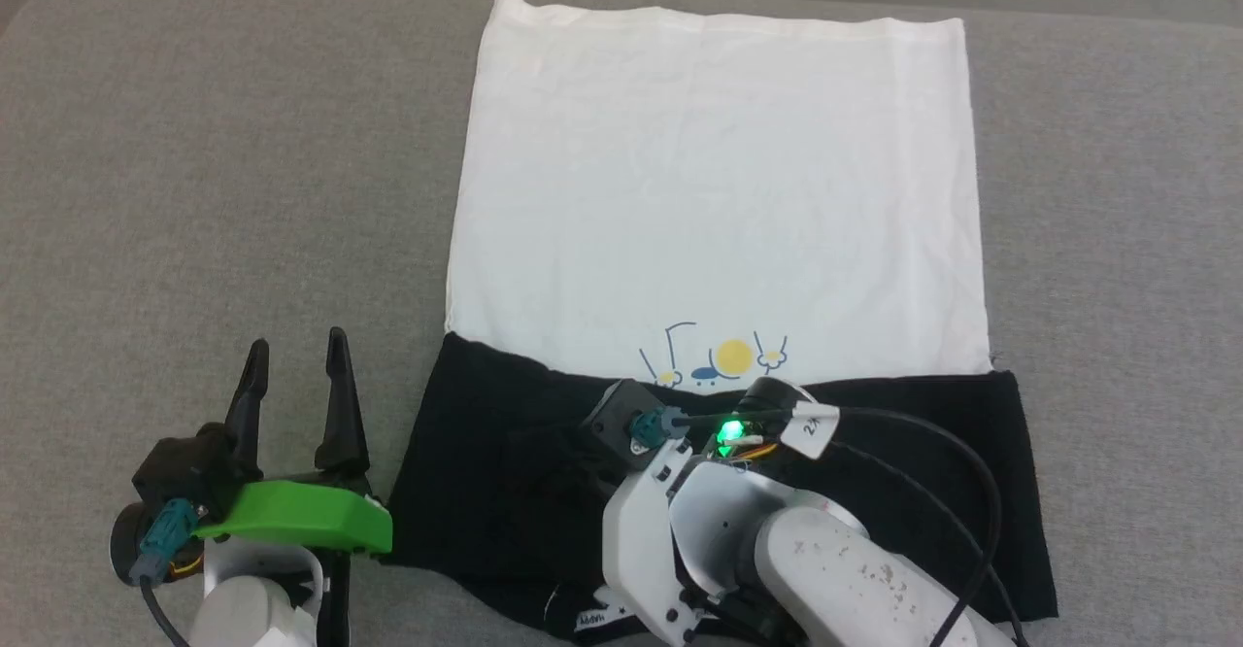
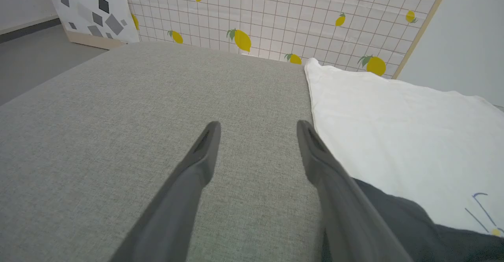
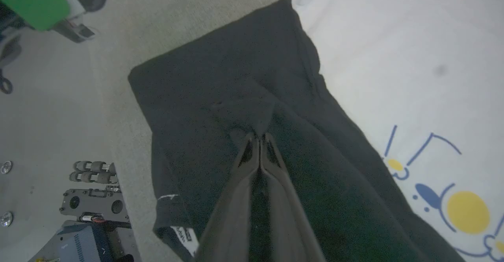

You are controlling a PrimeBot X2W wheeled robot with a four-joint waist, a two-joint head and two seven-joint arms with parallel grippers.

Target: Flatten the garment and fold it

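left gripper [image 1: 297, 341] is wide open with nothing between the fingers. it sits low over the bare grey table [image 1: 194, 190], just left of the shirt [image 1: 719, 190]. its green cover [image 1: 291, 521] reaches the shirt's near left corner; can't tell if they touch. in the left wrist view one finger [image 2: 317, 159] lines up with the shirt's white side edge. a lemon-print panel [image 2: 295, 18] stands past the table's far end.

right gripper [image 3: 259, 136] is closed, fingers pressed tip to tip, with the tips down at a crease in the black sleeves [image 3: 204, 77]. can't tell whether any cloth is pinched between them. in the head view the right arm [image 1: 825, 560] covers it, reaching over the middle of the black band.

shirt lies flat in the middle of the table — white body smooth toward the far edge, hem straight. black sleeves lie folded across the near end as one wide band, slightly rumpled. cartoon print [image 1: 723, 360] sits right where white meets black, just ahead of the right wrist. lettered collar band [image 1: 592, 620] peeks out at the near edge beside the right arm, and also shows low in the right wrist view.
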